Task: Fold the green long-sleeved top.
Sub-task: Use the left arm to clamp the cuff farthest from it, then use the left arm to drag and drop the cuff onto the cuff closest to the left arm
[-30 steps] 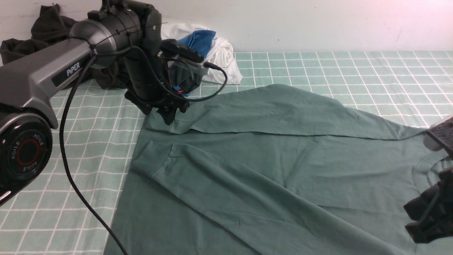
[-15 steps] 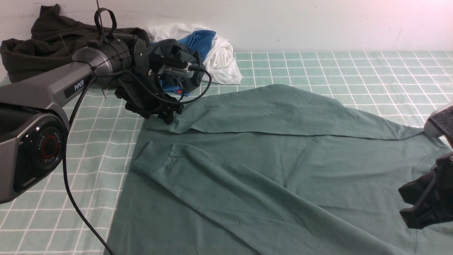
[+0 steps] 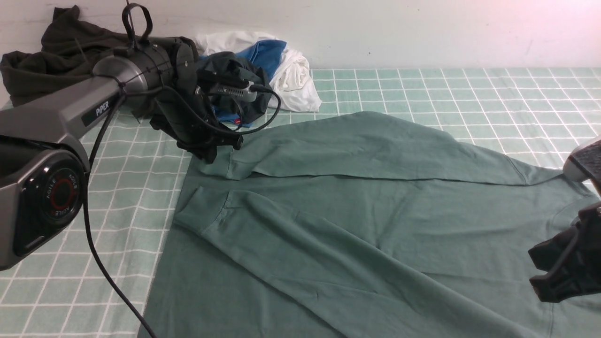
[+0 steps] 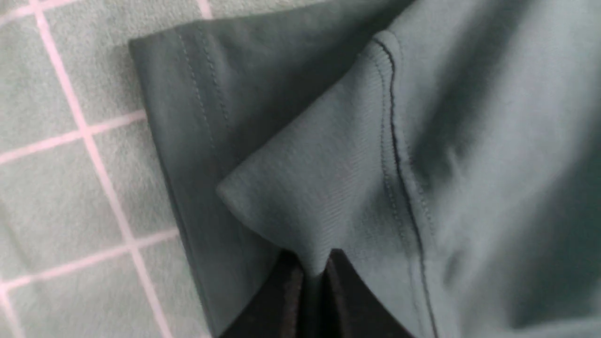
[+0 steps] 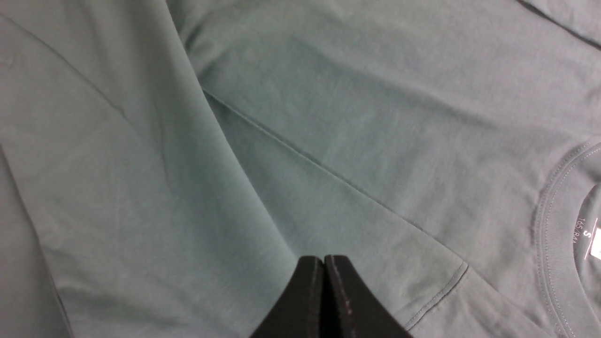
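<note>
A: What did we have at the far left?
B: A very dark garment [image 3: 51,51] was heaped against the wall, with a white and blue bundle [image 3: 291,70] beside it. Our left arm [image 3: 65,112] reached in front of both.

A: And the left jaws?
B: They were clamped on the ribbed cuff [image 4: 310,188] of the far sleeve, pinching it up into a small peak at the hem corner.

A: Where was the green long-sleeved top [image 3: 357,216]?
B: It lay flat on the checked counter [image 3: 469,94], hem to the left and neck to the right. Both sleeves were laid across the body towards the hem.

A: And on the right?
B: The right jaws were pressed together with nothing between them, over the top near a shoulder seam. The ribbed neck [image 5: 549,225] and its white label [image 5: 595,244] sat close by. Those jaws were held well clear of the fabric.
</note>
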Controlling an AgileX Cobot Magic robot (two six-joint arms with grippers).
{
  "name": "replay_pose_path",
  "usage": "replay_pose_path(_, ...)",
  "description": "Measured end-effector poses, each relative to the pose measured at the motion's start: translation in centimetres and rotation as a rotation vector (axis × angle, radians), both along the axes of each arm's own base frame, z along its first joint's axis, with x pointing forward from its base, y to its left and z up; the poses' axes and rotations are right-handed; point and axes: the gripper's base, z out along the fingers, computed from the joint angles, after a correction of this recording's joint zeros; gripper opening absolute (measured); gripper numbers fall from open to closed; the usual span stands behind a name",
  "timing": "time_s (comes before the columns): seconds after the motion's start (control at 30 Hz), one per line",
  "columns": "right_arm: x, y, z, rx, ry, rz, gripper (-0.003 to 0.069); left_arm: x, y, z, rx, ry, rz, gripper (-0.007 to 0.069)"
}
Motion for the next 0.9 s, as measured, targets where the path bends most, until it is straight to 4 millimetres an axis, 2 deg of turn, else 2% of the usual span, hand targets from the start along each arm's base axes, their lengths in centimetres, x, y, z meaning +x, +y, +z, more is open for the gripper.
replay_pose_path(0.13, 0.0, 0.0, 0.0, 0.004, 0.001, -0.001, -0.0014, -2.4, -1.3, 6.8, -0.038, -0.052, -0.034, 0.0016)
replay_pose_path(0.17, 0.0, 0.0, 0.0, 0.006, 0.002, -0.001, -0.0014, -2.6, -1.4, 7.2, -0.048, -0.049, -0.035, 0.0016)
replay_pose_path(0.23, -0.1, 0.1, 0.0, 0.024, 0.006, -0.005, -0.0014, -5.4, -2.4, 12.6, -0.175, -0.081, -0.055, 0.0016)
replay_pose_path(0.27, -0.1, 0.2, 0.1, 0.033, 0.005, -0.007, -0.0014, -6.6, -2.5, 14.2, -0.220, -0.087, -0.062, 0.0016)
replay_pose_path(0.3, -0.2, 0.2, 0.2, 0.041, 0.004, -0.009, -0.0014, -7.3, -2.5, 15.0, -0.242, -0.085, -0.065, 0.0016)
replay_pose_path(0.33, -0.4, 0.2, 0.4, 0.052, -0.003, -0.010, -0.0014, -8.9, -2.5, 16.3, -0.280, -0.077, -0.071, 0.0016)
replay_pose_path(0.4, -0.7, 0.2, 0.7, 0.068, -0.018, -0.012, -0.0014, -11.1, -2.2, 16.7, -0.302, -0.044, -0.072, 0.0016)
replay_pose_path(0.47, -0.9, 0.1, 1.0, 0.075, -0.030, -0.012, -0.0014, -12.2, -2.0, 16.3, -0.304, -0.018, -0.067, 0.0016)
replay_pose_path(0.5, -1.3, 0.0, 1.3, 0.080, -0.041, -0.012, -0.0014, -14.1, -1.5, 15.1, -0.296, 0.028, -0.057, 0.0016)
replay_pose_path(0.7, -2.3, -0.2, 1.9, 0.089, -0.041, -0.010, -0.0014, -20.8, 0.2, 8.4, -0.281, 0.092, -0.002, 0.0016)
replay_pose_path(0.73, -2.3, -0.2, 1.9, 0.089, -0.041, -0.010, -0.0014, -21.3, 0.3, 8.0, -0.278, 0.100, -0.003, 0.0016)
replay_pose_path(0.8, -2.3, -0.2, 1.8, 0.089, -0.035, -0.009, -0.0014, -23.1, 0.8, 5.3, -0.275, 0.095, -0.008, 0.0016)
replay_pose_path(0.87, -2.4, -0.2, 1.8, 0.090, -0.029, -0.010, -0.0014, -24.0, 1.1, 3.4, -0.258, 0.100, -0.028, 0.0024)
replay_pose_path(0.9, -2.4, -0.2, 1.8, 0.090, -0.028, -0.010, -0.0014, -24.1, 1.1, 3.0, -0.255, 0.103, -0.029, 0.0030)
